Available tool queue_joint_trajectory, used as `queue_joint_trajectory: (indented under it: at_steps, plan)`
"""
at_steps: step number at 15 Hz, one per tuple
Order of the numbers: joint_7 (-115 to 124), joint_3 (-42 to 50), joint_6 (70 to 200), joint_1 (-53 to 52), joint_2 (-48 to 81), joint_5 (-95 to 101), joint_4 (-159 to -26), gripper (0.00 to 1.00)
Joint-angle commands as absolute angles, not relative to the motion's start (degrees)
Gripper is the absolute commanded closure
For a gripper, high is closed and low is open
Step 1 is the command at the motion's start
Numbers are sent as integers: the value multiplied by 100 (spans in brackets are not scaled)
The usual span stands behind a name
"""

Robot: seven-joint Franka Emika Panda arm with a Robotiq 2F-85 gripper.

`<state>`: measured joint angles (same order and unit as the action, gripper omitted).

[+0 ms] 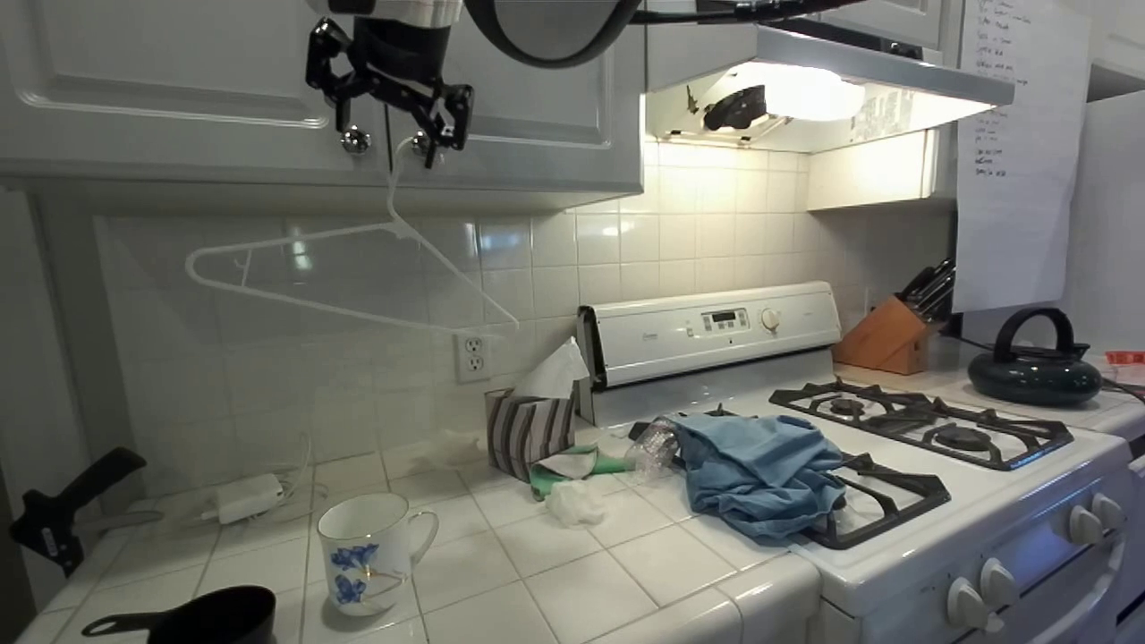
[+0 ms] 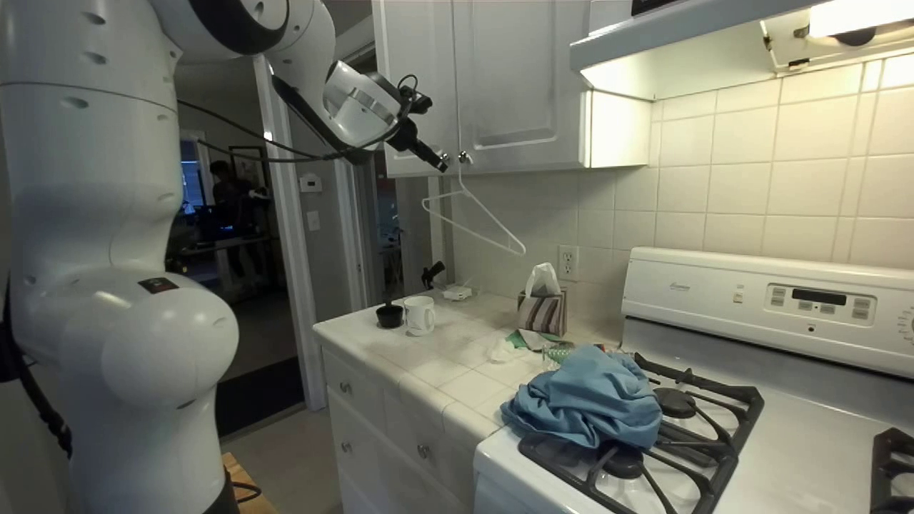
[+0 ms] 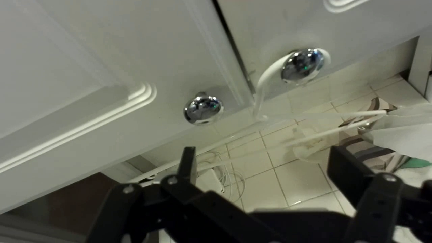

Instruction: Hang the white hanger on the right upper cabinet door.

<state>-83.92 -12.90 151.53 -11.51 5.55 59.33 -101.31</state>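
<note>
Though near the hand (image 3: 262, 158) (fingers (image 3: 347, 175) wide apart), white hanger (image 1: 404, 231) clear of it, on the right knob (image 3: 302, 66).

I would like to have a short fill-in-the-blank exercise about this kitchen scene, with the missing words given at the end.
1. The white hanger hangs on the knob of the ____ upper cabinet door.
2. The pincer is not shut but ____.
3. The crumpled cloth on the stove is ____ in colour.
4. The tissue box has a ____ pattern.

Missing words: right; open; blue; striped.
</note>
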Motion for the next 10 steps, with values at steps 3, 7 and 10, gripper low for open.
queue_joint_trajectory:
  at_steps: [3, 7, 10]
  plan:
    - [-8916, -1354, 13321, -1268, -605, 4891, -11013, 0]
    - [-9169, -1392, 11507, -1398, -1208, 4223, -11217, 0]
    - [-9079, -1377, 10230, -1436, -1584, 3851, -11274, 0]
